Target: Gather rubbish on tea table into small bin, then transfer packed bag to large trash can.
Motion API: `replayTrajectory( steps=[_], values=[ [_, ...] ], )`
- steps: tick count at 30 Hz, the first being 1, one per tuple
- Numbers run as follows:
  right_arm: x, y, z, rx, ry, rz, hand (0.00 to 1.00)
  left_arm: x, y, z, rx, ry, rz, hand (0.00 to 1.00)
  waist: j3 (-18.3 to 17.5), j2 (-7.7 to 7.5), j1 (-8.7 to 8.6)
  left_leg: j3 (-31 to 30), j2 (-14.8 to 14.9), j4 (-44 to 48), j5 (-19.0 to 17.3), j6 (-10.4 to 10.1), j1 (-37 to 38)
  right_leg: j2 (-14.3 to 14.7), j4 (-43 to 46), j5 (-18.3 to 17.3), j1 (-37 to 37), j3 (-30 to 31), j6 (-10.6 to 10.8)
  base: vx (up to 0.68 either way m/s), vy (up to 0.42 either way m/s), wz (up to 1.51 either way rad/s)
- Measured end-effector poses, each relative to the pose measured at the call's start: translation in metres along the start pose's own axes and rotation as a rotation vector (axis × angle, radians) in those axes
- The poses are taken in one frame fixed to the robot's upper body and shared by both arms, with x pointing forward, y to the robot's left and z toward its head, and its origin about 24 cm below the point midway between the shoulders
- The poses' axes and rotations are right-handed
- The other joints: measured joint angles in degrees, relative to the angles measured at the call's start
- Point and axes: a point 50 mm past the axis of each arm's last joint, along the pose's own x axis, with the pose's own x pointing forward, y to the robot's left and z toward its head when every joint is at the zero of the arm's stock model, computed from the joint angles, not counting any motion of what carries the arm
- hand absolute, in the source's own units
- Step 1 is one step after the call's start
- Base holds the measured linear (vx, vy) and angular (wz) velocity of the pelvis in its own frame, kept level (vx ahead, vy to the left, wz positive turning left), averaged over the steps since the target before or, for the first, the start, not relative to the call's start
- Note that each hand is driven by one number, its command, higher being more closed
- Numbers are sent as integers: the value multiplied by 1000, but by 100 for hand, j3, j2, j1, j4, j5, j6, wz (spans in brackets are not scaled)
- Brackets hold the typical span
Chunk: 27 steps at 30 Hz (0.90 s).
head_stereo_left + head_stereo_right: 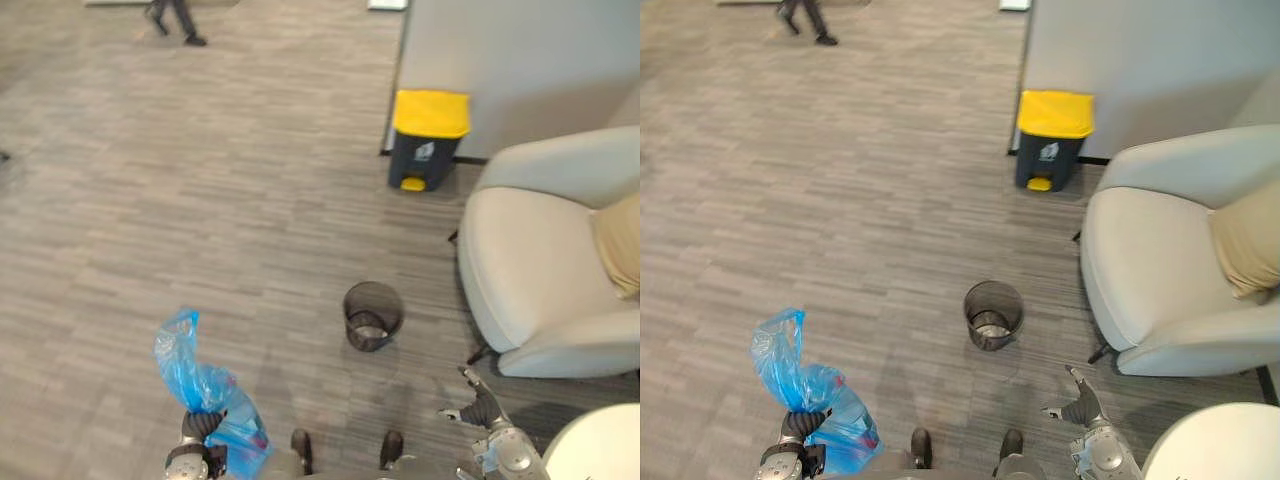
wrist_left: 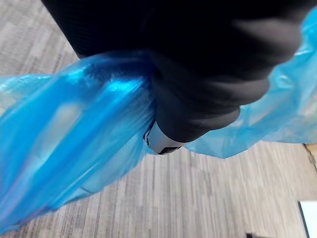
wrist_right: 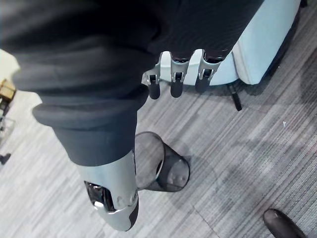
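Note:
My left hand [image 1: 203, 427] at the lower left is shut on the gathered neck of a blue plastic bag [image 1: 185, 365], which bulges below the fist and flares open above it. In the left wrist view the bag [image 2: 74, 144] wraps round my curled hand. A small dark mesh bin [image 1: 372, 315] stands on the floor ahead of me, with something pale at its bottom. The large trash can [image 1: 428, 138], dark grey with a yellow lid, stands against the wall farther off. My right hand [image 1: 481, 408] hangs open at the lower right, fingers [image 3: 178, 79] relaxed and holding nothing.
A pale armchair [image 1: 540, 270] with a tan cushion [image 1: 618, 240] stands to the right, its base close to my right hand. A round white table edge [image 1: 600, 445] fills the lower right corner. A person's legs [image 1: 172, 20] show far off. Grey carpet lies open toward the trash can.

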Motion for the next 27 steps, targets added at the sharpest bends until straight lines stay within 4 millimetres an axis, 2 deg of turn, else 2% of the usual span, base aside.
replayTrajectory(
  steps=[1, 2, 3, 5, 6, 7, 8, 9, 10, 11, 12, 13, 14, 16, 17, 18, 19, 20, 22, 23, 24, 25, 26, 27],
  values=[
    [0, -1, -5, 6, 25, -13, 0, 2, -1, 4, -2, -10, -1, 100, 42, -46, -4, 647, 170, 189, -51, 93, -113, -119, -4, -13, -55, -228, -7, 62, 79, 99],
    [1, -4, -7, 10, 35, -26, 0, 4, -2, 6, -3, -19, -4, 100, 75, 40, -1, 964, 281, 305, -57, 101, -132, -143, 13, -22, -35, -351, 10, 114, 141, 135],
    [3, -5, -11, 18, 73, -44, 0, 5, -1, 8, -1, -24, 4, 100, 206, 95, -22, 1204, 419, 380, 197, 79, -199, -185, 181, -69, 36, -665, 134, 76, 88, 110],
    [6, 0, -9, 33, 78, -37, 0, 6, 5, 9, 16, -28, 15, 100, 268, 7, 34, 1013, 319, 459, 150, 133, -210, -294, 255, -128, 157, -820, 205, 82, 128, 85],
    [8, 2, -4, 49, 66, -47, 0, 6, 10, 9, 31, -28, 21, 100, 319, -92, 27, 870, 214, 694, -65, 190, -266, -493, 616, -359, 179, -930, 286, 77, 151, 59],
    [8, 3, -3, 56, 63, -51, 0, 6, 11, 8, 34, -27, 23, 100, 347, -129, 30, 825, 206, 833, -209, 203, -296, -611, 879, -502, 151, -942, 321, 69, 151, 59],
    [8, 7, -2, 73, 64, -51, 0, 6, 12, 8, 38, -23, 22, 100, 421, -203, 31, 716, 166, 1147, -539, 240, -283, -911, 1559, -776, 83, -872, 291, 30, 96, 34],
    [8, 9, -1, 91, 68, -51, 0, 6, 10, 8, 42, -23, 14, 100, 485, -206, 23, 638, 141, 1355, -729, 270, -271, -1152, 2457, -840, -188, -523, -57, 38, 122, 35],
    [7, 12, -2, 105, 72, -51, 0, 6, 9, 10, 45, -32, 9, 100, 546, -186, -4, 545, 142, 1486, -845, 318, -188, -1244, 3212, -730, -533, -59, -338, 30, 94, 31],
    [6, 15, -2, 122, 77, -48, 0, 7, 10, 14, 52, -47, 9, 100, 608, -189, -17, 477, 147, 1550, -912, 318, -145, -1222, 3658, -685, -749, 297, -429, 97, 79, 37],
    [3, 24, -4, 163, 92, -35, 0, 10, 14, 23, 67, -81, 17, 100, 686, -223, -20, 382, 147, 1586, -990, 325, -78, -1030, 4203, -1016, -1075, 775, -158, 128, 9, 37],
    [2, 30, -3, 184, 103, -26, 0, 13, 17, 28, 78, -98, 29, 100, 716, -321, -51, 340, 144, 1573, -1025, 321, -36, -848, 4277, -1268, -1317, 885, -43, 155, 3, 29],
    [3, 31, -2, 190, 102, -25, 0, 14, 17, 30, 80, -104, 32, 100, 738, -359, -68, 341, 140, 1561, -1043, 313, -9, -771, 4205, -1338, -1423, 876, -38, 108, -24, 14],
    [6, 30, 3, 207, 96, -42, 0, 16, 17, 35, 82, -118, 31, 100, 799, -441, -146, 374, 120, 1552, -1155, 289, 63, -526, 3594, -1352, -1755, 679, -50, 167, -34, -2],
    [6, 29, 1, 212, 104, -51, 0, 18, 12, 39, 84, -128, 14, 100, 812, -431, -174, 373, 97, 1523, -1218, 243, 113, -419, 3062, -1292, -1902, 568, -3, 243, -48, -3],
    [6, 30, -1, 214, 115, -50, 0, 20, 10, 41, 79, -130, 10, 100, 821, -422, -195, 369, 90, 1487, -1238, 216, 157, -343, 2687, -1201, -1926, 521, 37, 309, -61, 5],
    [5, 32, -7, 213, 146, -41, 0, 23, 7, 44, 71, -136, 8, 100, 823, -436, -253, 350, 30, 1352, -1278, 137, 293, -203, 1856, -948, -1902, 494, 80, 341, -83, 21],
    [4, 32, -10, 213, 166, -42, 0, 25, 5, 45, 69, -132, 5, 100, 819, -447, -301, 302, -40, 1280, -1349, 15, 439, -130, 1425, -686, -1853, 586, -65, 373, -104, 29],
    [-1, 30, -18, 225, 195, -57, 0, 26, 0, 49, 61, -144, -8, 100, 794, -408, -387, 184, -8, 1231, -1567, -190, 728, -36, 1767, -359, -1848, 800, -361, 478, -173, 24],
    [-5, 26, -22, 239, 202, -72, 0, 24, -7, 47, 42, -138, -19, 100, 762, -226, -384, 187, 169, 1194, -1660, -355, 933, 90, 2084, -481, -1794, 778, -448, 546, -200, 4],
    [-6, 26, -21, 244, 195, -75, 0, 22, -10, 43, 31, -126, -22, 100, 730, -112, -371, 217, 326, 1253, -1654, -386, 1003, 188, 2154, -653, -1714, 728, -478, 591, -202, -7],
    [-6, 27, -14, 260, 169, -78, 0, 20, -13, 43, 3, -127, -18, 100, 724, -26, -399, 244, 674, 2078, -1622, -400, 854, 355, 2328, -903, -1541, 613, -689, 602, -235, -13],
    [-4, 26, -6, 263, 134, -81, 0, 18, -17, 43, -26, -127, -17, 100, 748, 42, -369, 194, 1106, 3434, -1280, -206, 499, 615, 2332, -1069, -1204, 540, -901, 599, -246, -23],
    [-4, 23, -2, 265, 113, -89, 0, 17, -20, 43, -36, -125, -20, 100, 754, 50, -327, 104, 1317, 4110, -878, 12, 289, 747, 2249, -1127, -983, 552, -987, 571, -245, -45]
  ],
)
